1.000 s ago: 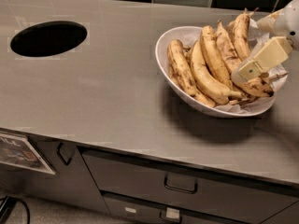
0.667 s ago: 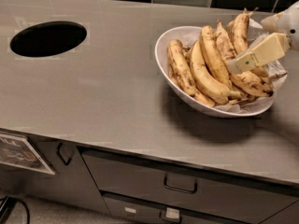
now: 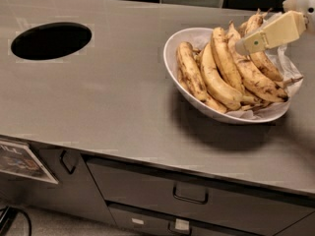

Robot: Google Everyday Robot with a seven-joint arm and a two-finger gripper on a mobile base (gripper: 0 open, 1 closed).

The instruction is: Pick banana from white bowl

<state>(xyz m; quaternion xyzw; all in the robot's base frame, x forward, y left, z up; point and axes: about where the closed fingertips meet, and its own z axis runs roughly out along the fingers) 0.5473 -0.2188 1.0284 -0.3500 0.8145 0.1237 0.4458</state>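
The white bowl [image 3: 173,47] stands on the right of the grey counter, lined with crumpled white paper and holding several bananas. A long, slim, brown-speckled banana [image 3: 258,81] with a dark end lies on the right side of the pile. Plumper, cleaner yellow bananas [image 3: 214,77] lie beside it in the middle. My cream-coloured gripper [image 3: 246,43] reaches in from the top right edge. It hovers just above the right-hand bananas, its tip over the middle of the bowl. It crosses in front of another speckled banana [image 3: 266,63] at the back.
A dark oval hole [image 3: 51,40] is cut into the counter [image 3: 113,97] at the far left. Dark tiles run along the back wall. Grey drawers with handles [image 3: 190,194] sit below the counter's front edge. The bowl lies near the counter's right end.
The gripper has risen and shifted slightly up and left from low among the right-hand bananas to just above them. The bananas and bowl have not visibly moved.
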